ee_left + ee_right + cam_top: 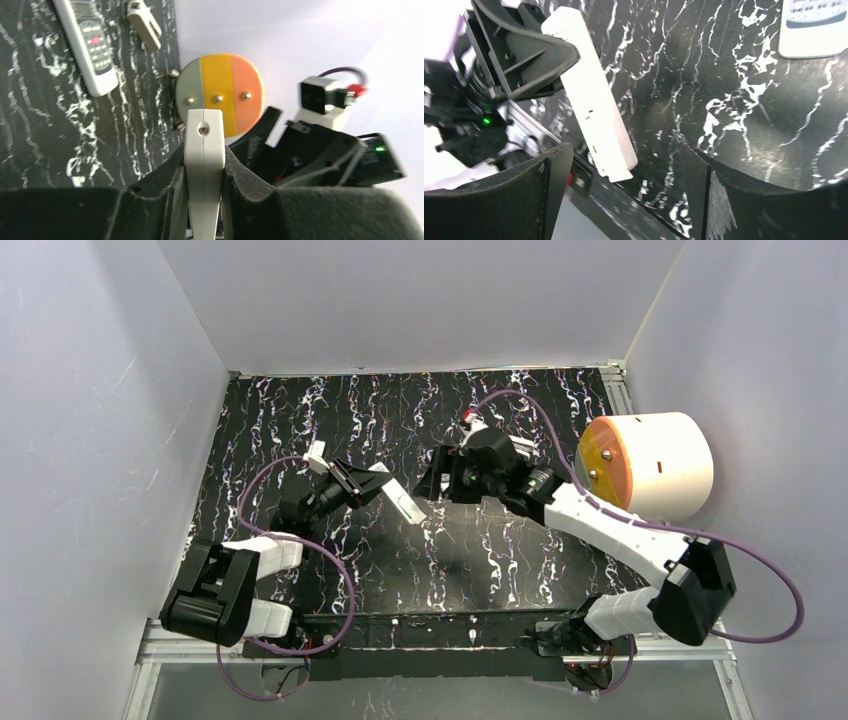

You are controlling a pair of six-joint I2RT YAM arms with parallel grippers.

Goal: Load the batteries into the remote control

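Observation:
My left gripper [372, 483] is shut on a white remote control [402, 503] and holds it off the mat, its free end toward the right arm. In the left wrist view the remote control [204, 145] stands edge-on, clamped between both pads. My right gripper [629, 195] is open just past the remote control's [594, 110] free end, with nothing between its fingers [551, 187]. It touches nothing. In the top view the right gripper [440, 480] sits right beside that end. The batteries are out of view.
A second remote with buttons [87, 42] lies flat on the black marbled mat [400, 410]; its end also shows in the right wrist view [814, 25]. A small white piece [144, 25] lies beside it. A white cylinder with an orange-yellow face [650, 465] sits at the mat's right edge.

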